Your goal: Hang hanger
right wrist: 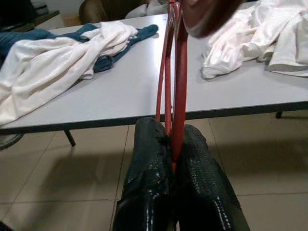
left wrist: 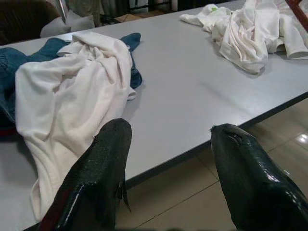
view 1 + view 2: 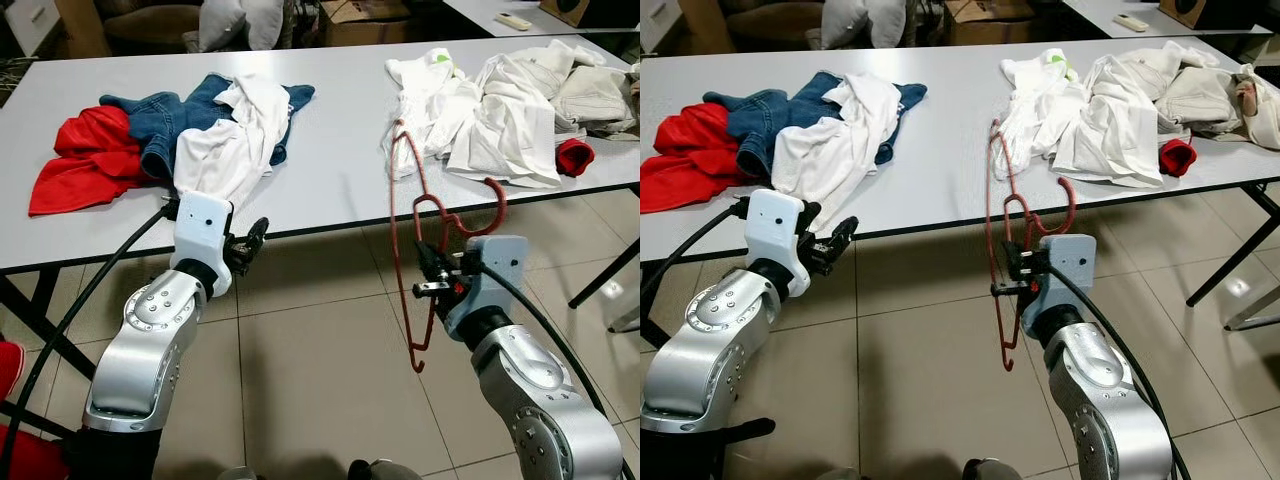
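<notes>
Head views: the right gripper (image 3: 432, 272) pinches the red hanger (image 3: 400, 215) just off the table's (image 3: 340, 170) near edge. Left wrist view: the left gripper (image 2: 168, 159) gapes empty before the table. Right wrist view: the thin wire could twist or slip between the fingers (image 1: 144, 163).

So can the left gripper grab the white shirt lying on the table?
Probably yes. The left gripper is open, just below the table edge, and the white shirt reaches up to that edge right in front of it. Nothing sits between them. The right gripper is busy holding the hanger.
</notes>
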You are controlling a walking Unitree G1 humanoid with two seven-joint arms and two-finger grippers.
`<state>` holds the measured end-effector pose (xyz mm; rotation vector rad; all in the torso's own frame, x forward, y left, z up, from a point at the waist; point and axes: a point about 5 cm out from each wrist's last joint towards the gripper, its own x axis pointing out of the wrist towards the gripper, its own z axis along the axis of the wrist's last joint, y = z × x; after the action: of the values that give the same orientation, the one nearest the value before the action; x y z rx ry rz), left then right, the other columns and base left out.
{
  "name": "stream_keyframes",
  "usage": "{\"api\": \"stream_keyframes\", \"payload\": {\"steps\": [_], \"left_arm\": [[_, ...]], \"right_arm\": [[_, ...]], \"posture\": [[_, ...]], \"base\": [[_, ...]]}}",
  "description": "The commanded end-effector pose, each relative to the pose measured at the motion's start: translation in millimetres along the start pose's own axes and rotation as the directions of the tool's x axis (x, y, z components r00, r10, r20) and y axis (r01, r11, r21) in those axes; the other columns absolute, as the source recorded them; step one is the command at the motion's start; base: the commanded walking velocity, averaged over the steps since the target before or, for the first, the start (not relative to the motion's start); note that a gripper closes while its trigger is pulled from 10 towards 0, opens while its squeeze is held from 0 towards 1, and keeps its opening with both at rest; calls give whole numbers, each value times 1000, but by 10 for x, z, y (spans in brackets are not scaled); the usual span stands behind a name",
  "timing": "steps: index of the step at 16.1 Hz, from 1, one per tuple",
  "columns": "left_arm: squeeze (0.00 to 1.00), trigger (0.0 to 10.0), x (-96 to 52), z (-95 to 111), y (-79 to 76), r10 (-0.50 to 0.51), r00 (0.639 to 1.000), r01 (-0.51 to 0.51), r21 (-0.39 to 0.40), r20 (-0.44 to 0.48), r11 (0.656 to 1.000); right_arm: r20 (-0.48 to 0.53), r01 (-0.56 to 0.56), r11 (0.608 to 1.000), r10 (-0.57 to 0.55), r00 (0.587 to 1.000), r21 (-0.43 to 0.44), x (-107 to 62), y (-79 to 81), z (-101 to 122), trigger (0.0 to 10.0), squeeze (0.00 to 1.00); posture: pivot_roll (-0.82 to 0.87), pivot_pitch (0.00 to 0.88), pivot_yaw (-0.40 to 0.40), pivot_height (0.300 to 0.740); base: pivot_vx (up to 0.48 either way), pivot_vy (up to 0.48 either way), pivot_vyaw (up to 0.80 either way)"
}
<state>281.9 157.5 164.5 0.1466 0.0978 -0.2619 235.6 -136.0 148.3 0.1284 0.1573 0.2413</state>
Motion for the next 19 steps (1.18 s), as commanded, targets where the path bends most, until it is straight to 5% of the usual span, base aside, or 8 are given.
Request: {"api": "stream_keyframes", "payload": {"steps": [1,19], "left_arm": [[0,10000,13,34,32,18,1000,-18,-7,18,1000],[0,10000,22,7,94,59,998,-59,-18,18,998]], "right_arm": [[-10,-15,1000,14,1000,-18,4,7,-9,10000,0],[-2,-33,999,33,999,-21,29,5,-15,10000,0]], "posture": [[0,0,-13,740],[1,0,-24,740]], "base": [[0,0,400],[230,0,89]]}}
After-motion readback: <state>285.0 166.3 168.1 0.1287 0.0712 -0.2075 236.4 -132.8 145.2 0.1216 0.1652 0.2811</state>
